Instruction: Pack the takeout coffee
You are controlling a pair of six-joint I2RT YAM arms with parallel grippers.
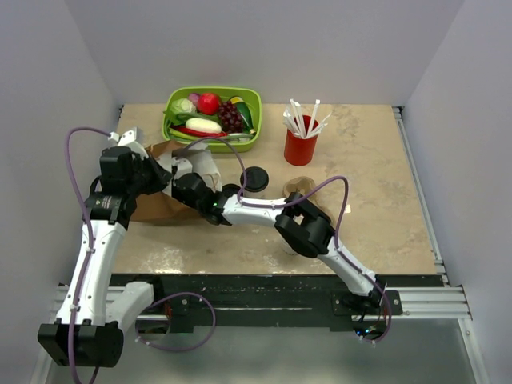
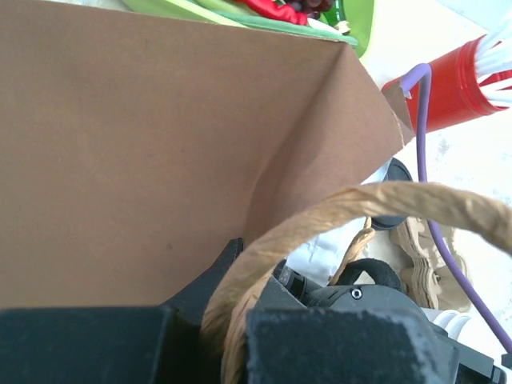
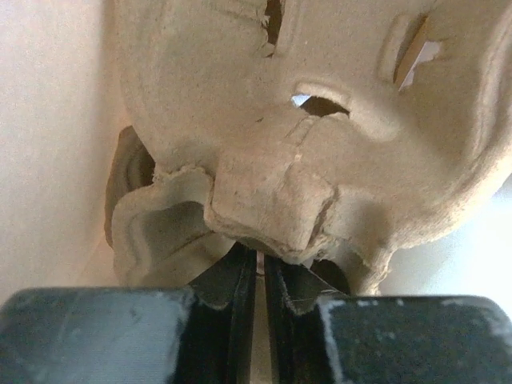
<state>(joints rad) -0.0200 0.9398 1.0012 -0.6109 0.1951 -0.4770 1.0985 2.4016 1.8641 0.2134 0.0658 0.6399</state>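
The takeout coffee (image 1: pixel 256 178), a small white cup with a black lid, stands on the table right of the brown paper bag (image 1: pixel 157 204). Its lid edge shows in the left wrist view (image 2: pixel 394 218). My left gripper (image 1: pixel 146 172) is shut on the bag's twisted paper handle (image 2: pixel 336 210) and holds the bag (image 2: pixel 144 152) up at its mouth. My right gripper (image 1: pixel 192 188) reaches left to the bag's mouth. It is shut on the edge of a pulp cup carrier (image 3: pixel 304 120), its fingers (image 3: pixel 244 288) pressed together.
A second pulp carrier (image 1: pixel 301 189) lies on the table right of the coffee. A red cup (image 1: pixel 300 148) of white sticks stands behind it. A green tray (image 1: pixel 254 104) of toy fruit and vegetables sits at the back.
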